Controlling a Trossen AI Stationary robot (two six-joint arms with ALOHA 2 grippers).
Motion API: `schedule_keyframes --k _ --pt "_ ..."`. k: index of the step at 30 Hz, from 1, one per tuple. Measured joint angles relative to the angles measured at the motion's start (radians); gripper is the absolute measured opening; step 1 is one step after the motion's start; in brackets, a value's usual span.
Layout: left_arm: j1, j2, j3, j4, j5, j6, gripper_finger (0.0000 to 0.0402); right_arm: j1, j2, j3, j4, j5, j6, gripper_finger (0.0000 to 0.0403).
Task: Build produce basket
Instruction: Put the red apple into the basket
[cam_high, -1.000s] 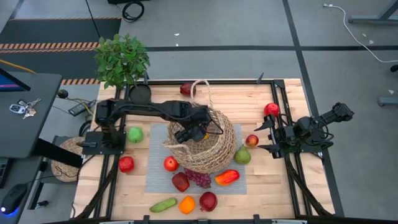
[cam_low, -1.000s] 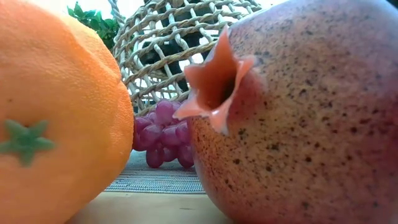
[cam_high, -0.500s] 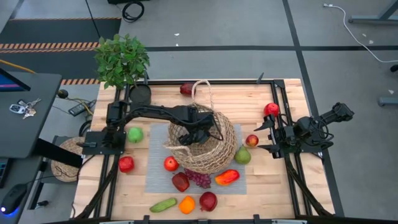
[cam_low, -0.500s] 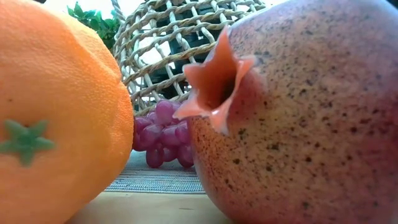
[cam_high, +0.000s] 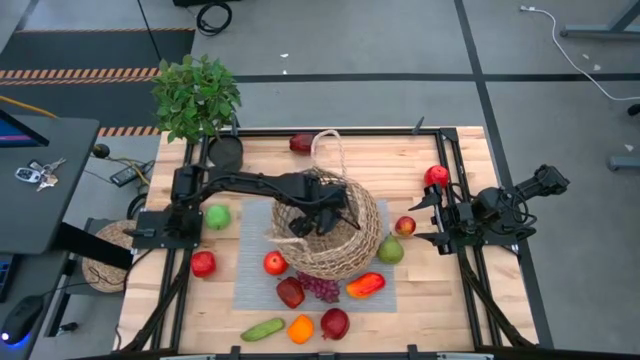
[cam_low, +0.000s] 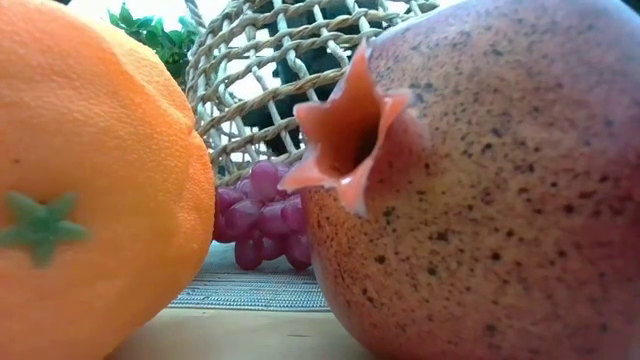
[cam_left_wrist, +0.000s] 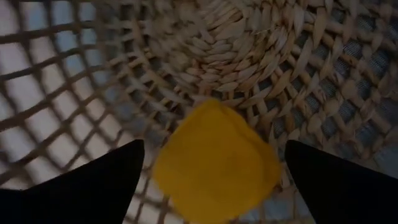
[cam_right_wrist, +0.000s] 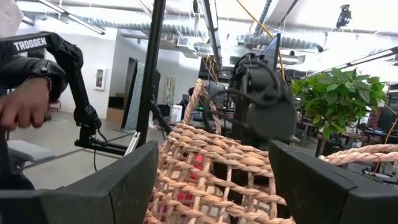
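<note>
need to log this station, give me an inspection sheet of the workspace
surface: wooden table with a grey mat under the basket
job's things: wicker basket on the mat; yellow bell pepper inside it; other produce lies around it, such as cucumber, orange, grapes, green pear
clutter: potted plant and black pot at the far left corner
grippers: left gripper inside the basket, jaws open either side of the bell pepper; right gripper waits open at the table's right edge
cables: some on the floor beyond the table
surroundings: keys on a side desk; a person's hand in the room
</note>
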Motion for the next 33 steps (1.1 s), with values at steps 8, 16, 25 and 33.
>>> schedule_keyframes --k 8,16,25,33 --pt "-0.007 0.000 0.210 -0.208 -0.008 -0.165 0.0394 0.000 0.000 0.000 0.000 0.000 0.000 0.0310" --pt "-0.005 -0.027 0.322 -0.360 -0.031 -0.308 0.0394 0.000 0.000 0.000 0.000 0.000 0.000 0.0310" --pt "0.040 -0.262 0.277 -0.369 -0.034 -0.448 0.0393 0.000 0.000 0.000 0.000 0.000 0.000 0.0310" --pt "0.120 -0.520 0.067 -0.332 -0.035 -0.600 0.0393 0.000 0.000 0.000 0.000 0.000 0.000 0.0310"
